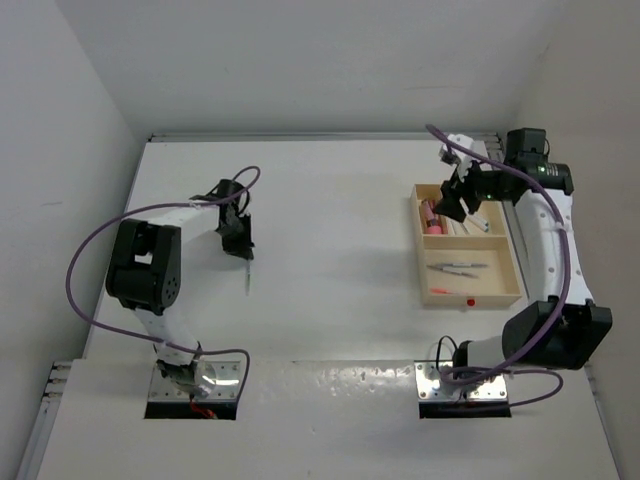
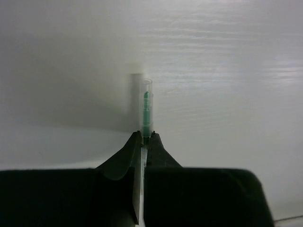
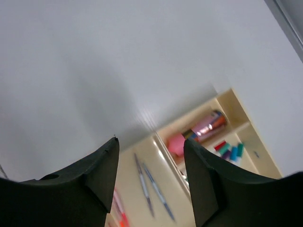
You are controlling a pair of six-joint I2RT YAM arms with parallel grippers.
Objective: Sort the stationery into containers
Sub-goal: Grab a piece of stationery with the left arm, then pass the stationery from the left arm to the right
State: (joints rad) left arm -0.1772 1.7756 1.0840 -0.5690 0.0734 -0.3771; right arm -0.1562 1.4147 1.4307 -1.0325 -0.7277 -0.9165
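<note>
My left gripper (image 1: 240,243) is shut on a thin pen (image 1: 247,274) at the table's left middle. The left wrist view shows the pen's green tip under a clear cap (image 2: 147,108) sticking out past the closed fingertips (image 2: 147,137). The pale wooden tray (image 1: 418,255) sits at the right. Its large section holds two grey pens (image 1: 456,267) and an orange-red one (image 1: 458,292). My right gripper (image 1: 455,200) hangs open above the tray's small sections with nothing between its fingers (image 3: 150,140). Below it lie the pink block (image 3: 176,143), capped markers (image 3: 229,150) and the grey pens (image 3: 152,185).
White walls close in the table at the left, back and right. The right arm's purple cable (image 1: 470,155) loops above the tray. Metal base plates (image 1: 200,380) sit at the near edge. A small red dot (image 1: 470,300) marks the tray's near rim.
</note>
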